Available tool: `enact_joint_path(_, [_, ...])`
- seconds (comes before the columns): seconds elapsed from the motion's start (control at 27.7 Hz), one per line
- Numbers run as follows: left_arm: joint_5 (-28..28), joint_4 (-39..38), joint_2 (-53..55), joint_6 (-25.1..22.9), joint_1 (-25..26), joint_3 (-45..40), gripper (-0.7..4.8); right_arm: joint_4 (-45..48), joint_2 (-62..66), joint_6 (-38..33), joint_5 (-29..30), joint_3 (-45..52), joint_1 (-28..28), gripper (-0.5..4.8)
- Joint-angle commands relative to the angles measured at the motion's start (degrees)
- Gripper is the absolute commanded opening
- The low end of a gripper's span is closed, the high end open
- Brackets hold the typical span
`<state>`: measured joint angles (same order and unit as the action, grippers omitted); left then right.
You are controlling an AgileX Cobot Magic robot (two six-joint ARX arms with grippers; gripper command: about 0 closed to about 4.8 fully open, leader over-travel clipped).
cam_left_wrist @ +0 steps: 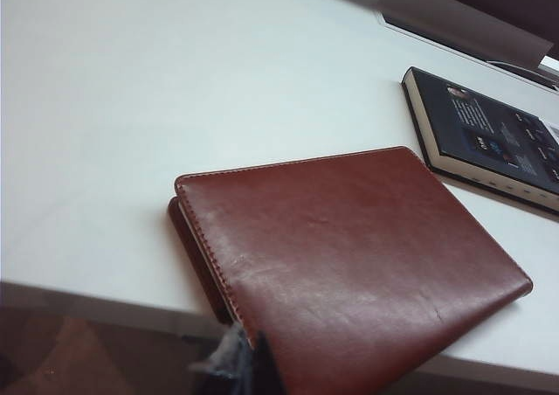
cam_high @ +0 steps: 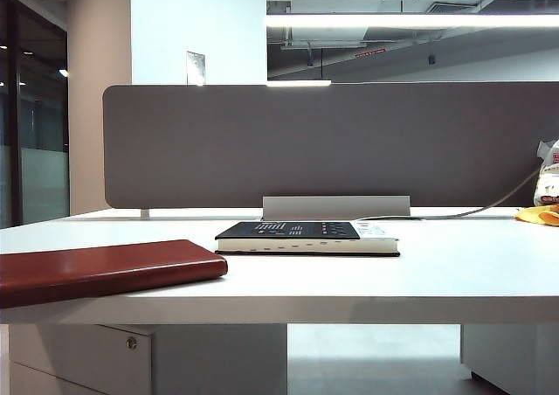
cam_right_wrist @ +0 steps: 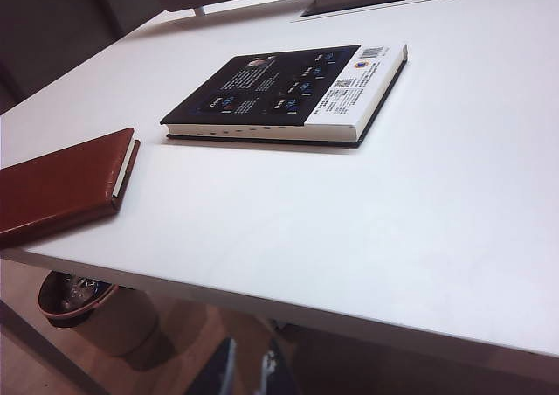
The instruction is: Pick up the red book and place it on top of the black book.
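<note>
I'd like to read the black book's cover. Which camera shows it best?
The right wrist view: the black book lies whole, cover facing up. The exterior view shows it edge-on; the left wrist view cuts it off.

Exterior view: low, level with the surface (cam_high: 367, 281) edge, facing the grey partition (cam_high: 332, 142) at 12 o'clock. Left wrist view: close above the red book (cam_left_wrist: 349, 264), looking down. Right wrist view: farther back, angled down. Shared by all: red book, black book (cam_right_wrist: 288, 93).
</note>
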<state>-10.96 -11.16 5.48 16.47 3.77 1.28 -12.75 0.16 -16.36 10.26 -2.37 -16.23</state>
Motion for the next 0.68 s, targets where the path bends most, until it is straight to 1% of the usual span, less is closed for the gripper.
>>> enact_joint_path(0.04, [-1.1,-1.0,0.3,1.7,-0.1,0.0,-0.03,1.0,0.0,-0.1,-0.3,-0.2,0.0,0.49])
enact_joint_path(0.25, [-2.2,-0.9,3.5,6.5,-0.5,0.0,-0.03,1.0,0.0,0.0,-0.3,-0.2,0.0,0.49])
enact_joint_path(0.54, [-2.0,-1.0,8.3,6.8,-3.3,0.0,-0.03,1.0,0.0,-0.1,-0.2,-0.2,0.0,0.49])
enact_joint_path(0.68, [-1.2,-1.0,11.4,8.1,-4.4,0.0,-0.03,1.0,0.0,-0.1,-0.2,-0.2,0.0,0.49])
